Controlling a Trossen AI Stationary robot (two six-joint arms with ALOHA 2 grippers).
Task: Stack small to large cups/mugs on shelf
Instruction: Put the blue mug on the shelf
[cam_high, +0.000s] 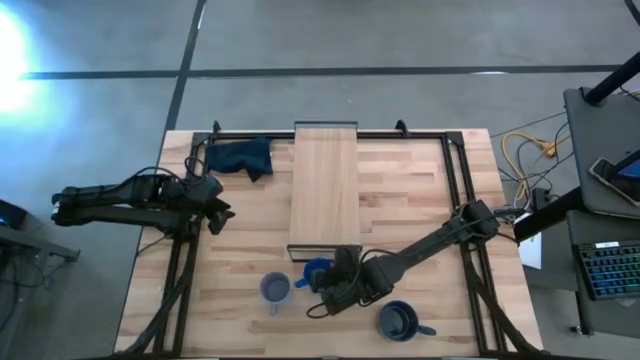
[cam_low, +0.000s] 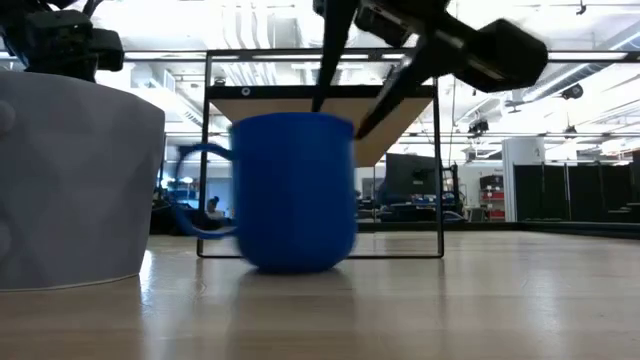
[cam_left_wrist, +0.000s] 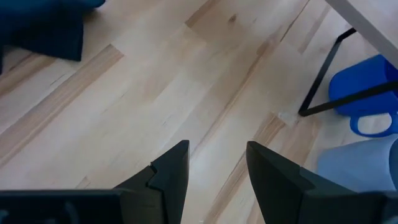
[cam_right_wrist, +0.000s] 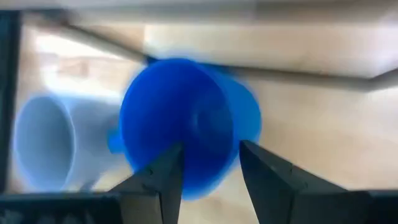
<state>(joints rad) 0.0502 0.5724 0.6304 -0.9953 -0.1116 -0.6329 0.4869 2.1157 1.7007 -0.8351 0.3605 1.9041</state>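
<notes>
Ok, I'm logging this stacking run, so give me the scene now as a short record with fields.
shelf: bare, no mug on it
bright blue mug: on the table by the shelf's near end
right gripper: at the bright blue mug, one finger inside its rim
grey-blue mug: beside it
navy mug: apart, on the table
left gripper: open, waiting near the cloth

Shelf (cam_high: 324, 185) mid-bench (cam_high: 420, 200); cloth (cam_high: 240, 157) beside its left edge — three mugs before it: small (cam_high: 275, 290), medium (cam_high: 316, 271), large (cam_high: 398, 321).
</notes>
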